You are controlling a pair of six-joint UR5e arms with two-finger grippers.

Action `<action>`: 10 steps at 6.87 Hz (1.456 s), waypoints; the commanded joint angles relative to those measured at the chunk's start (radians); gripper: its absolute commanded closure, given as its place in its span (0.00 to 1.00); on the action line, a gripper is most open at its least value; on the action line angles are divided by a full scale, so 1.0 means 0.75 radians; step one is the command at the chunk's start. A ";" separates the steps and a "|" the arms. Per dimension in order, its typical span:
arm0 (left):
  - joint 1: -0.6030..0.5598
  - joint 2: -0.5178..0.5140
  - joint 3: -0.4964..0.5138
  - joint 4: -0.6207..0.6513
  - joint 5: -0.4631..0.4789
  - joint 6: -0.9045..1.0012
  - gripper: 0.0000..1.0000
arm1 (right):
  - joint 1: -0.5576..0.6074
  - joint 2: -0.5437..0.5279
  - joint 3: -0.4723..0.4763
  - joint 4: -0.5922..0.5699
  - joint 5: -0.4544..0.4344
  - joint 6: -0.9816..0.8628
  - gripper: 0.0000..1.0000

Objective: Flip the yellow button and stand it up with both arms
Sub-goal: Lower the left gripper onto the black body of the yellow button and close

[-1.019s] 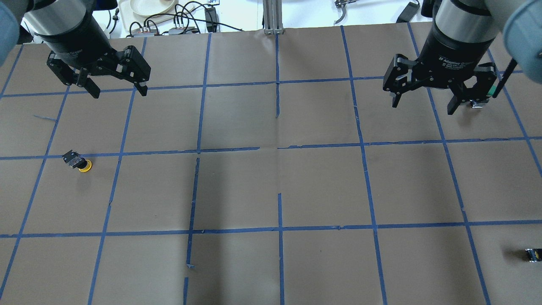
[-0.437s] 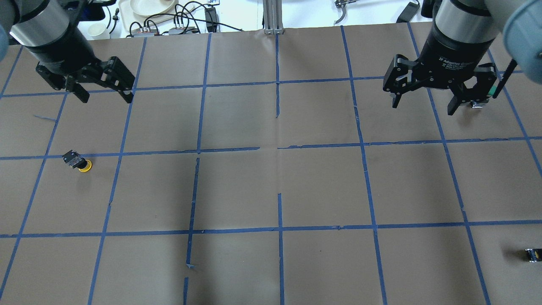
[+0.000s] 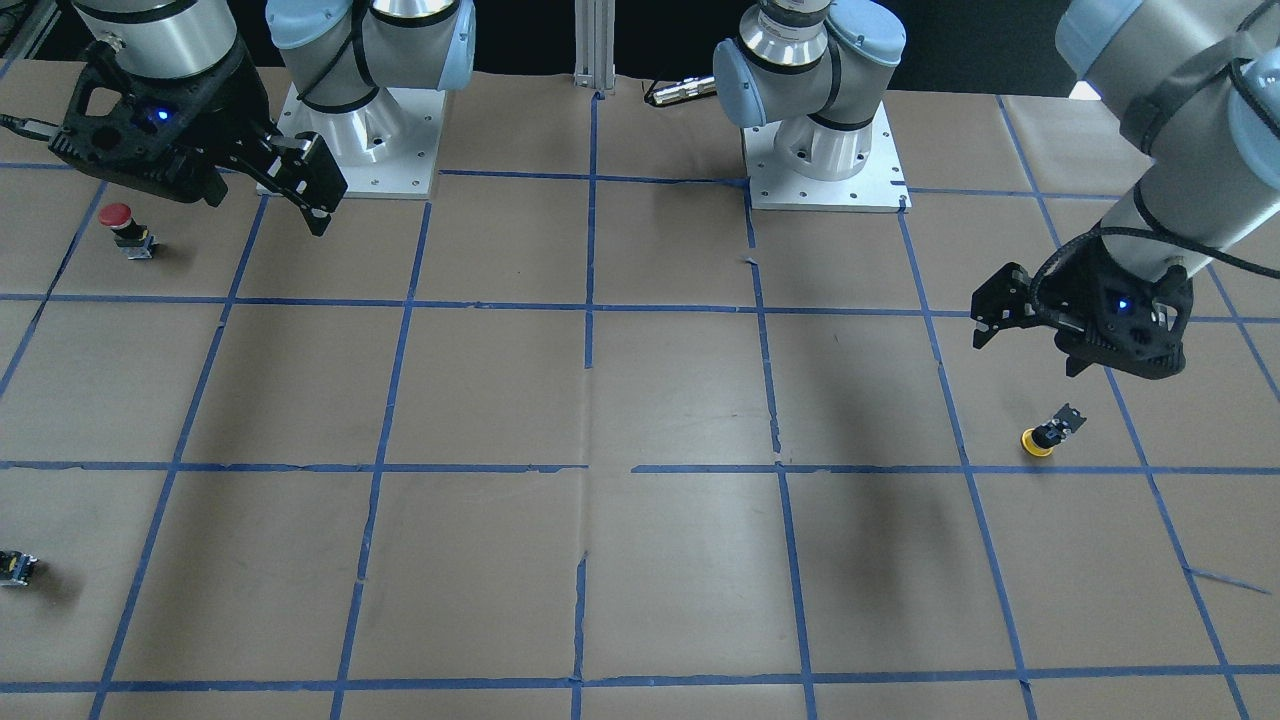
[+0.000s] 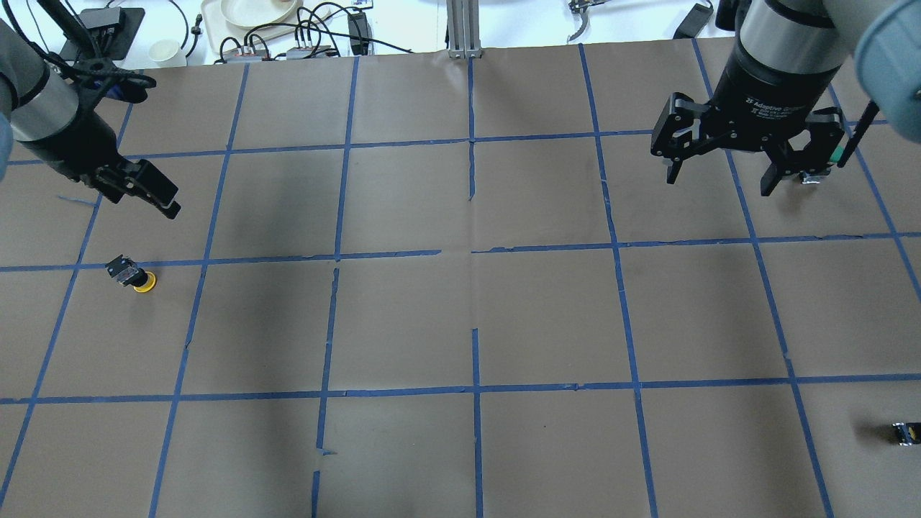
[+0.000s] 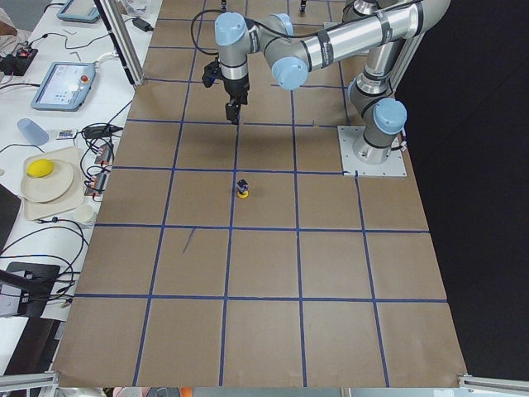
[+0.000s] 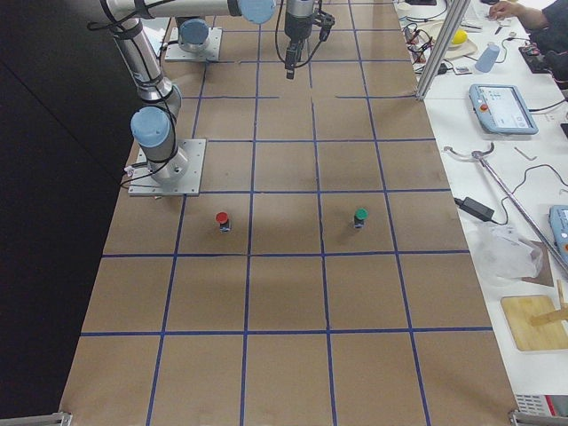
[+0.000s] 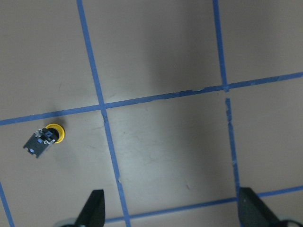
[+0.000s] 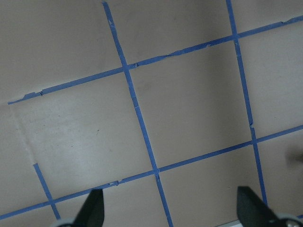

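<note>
The yellow button [image 4: 134,275] lies tipped on its side on the brown paper at the table's left, black body pointing away from the cap. It also shows in the front view [image 3: 1045,432], the left side view [image 5: 243,188] and the left wrist view [image 7: 45,140]. My left gripper [image 4: 140,198] hangs open and empty above the table, just behind the button; its wrist view shows both fingertips [image 7: 94,210] apart with the button ahead and left. My right gripper [image 4: 719,180] is open and empty over the far right of the table.
A red-capped button [image 3: 121,226] stands near the right arm's base. A green-capped button [image 6: 359,216] stands beside the right gripper, partly hidden by it in the overhead view [image 4: 827,160]. The red-capped button's dark base shows at the near right edge. Blue tape lines grid the paper.
My left gripper has swung left and toward the yellow button, turning as it went. The right gripper and the button have not moved.
</note>
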 commanded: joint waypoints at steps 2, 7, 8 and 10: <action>0.263 -0.151 -0.036 0.161 0.002 0.601 0.00 | 0.000 0.000 0.006 0.000 0.001 0.002 0.00; 0.356 -0.282 -0.226 0.533 -0.008 1.033 0.00 | 0.000 -0.002 0.031 -0.004 -0.007 0.002 0.00; 0.356 -0.299 -0.277 0.667 -0.010 1.043 0.01 | -0.002 -0.002 0.031 -0.004 -0.005 0.002 0.00; 0.354 -0.305 -0.278 0.687 -0.017 1.045 0.21 | -0.002 -0.002 0.031 -0.004 -0.005 0.004 0.00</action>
